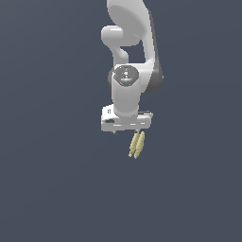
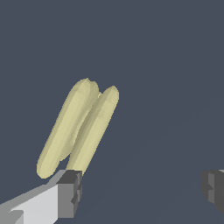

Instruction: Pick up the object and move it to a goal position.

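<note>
The white arm [image 1: 130, 56] comes down from the top of the exterior view, and its upper part is cut off by the frame edge, but part of the base shows behind the arm. At its lower end sits the pincer [image 1: 126, 131], but from this angle the fingers are mostly lost under the white hand block; only tiny dark stubs peek out below it.

The object [image 1: 137, 144], a pale yellow bunch of banana-like lobes, shows just under the hand, toward the exterior view's right end of it, hanging slightly tilted. Whether it lies on the tabletop [image 1: 52, 189] or hangs above it is hard to say, since the dark blue-grey surface is flat, with no shadow or edge to go by.

The wrist view helps more. The pincer [image 2: 142, 190] stands wide open: one grey fingertip [image 2: 70, 192] on one side, the other [image 2: 214, 190] cut off at the frame edge. The object [image 2: 78, 129] isn't between them; its near end sits just beside the first fingertip, outside the gap. Actual contact there can't be told. Two lobes are clear, and a third is mostly hidden between them.
</note>
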{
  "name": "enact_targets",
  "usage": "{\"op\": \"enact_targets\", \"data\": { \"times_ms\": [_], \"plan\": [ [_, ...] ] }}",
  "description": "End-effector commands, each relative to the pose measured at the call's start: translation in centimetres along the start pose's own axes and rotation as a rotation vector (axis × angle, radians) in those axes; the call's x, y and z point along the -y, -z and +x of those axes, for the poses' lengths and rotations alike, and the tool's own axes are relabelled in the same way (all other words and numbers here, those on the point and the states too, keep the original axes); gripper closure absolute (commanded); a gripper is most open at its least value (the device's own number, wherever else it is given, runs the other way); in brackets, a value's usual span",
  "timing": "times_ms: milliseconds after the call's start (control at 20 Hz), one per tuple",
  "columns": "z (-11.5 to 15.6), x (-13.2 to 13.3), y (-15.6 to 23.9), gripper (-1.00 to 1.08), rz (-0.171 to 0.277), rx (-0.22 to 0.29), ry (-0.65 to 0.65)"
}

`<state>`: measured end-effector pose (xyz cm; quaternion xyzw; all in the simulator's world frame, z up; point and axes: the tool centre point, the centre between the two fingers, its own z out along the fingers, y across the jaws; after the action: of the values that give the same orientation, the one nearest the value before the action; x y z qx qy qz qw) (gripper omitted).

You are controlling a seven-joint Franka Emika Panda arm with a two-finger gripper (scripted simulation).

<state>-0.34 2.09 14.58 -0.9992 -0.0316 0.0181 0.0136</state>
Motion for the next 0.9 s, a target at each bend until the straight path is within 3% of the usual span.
{"op": "enact_targets", "data": {
  "times_ms": [0, 850],
  "plan": [
    [0.1, 0.2, 0.0, -0.92, -0.001, -0.001, -0.017],
    [1.7, 3.9, -0.1, -0.92, -0.015, -0.025, -0.296]
  ]
}}
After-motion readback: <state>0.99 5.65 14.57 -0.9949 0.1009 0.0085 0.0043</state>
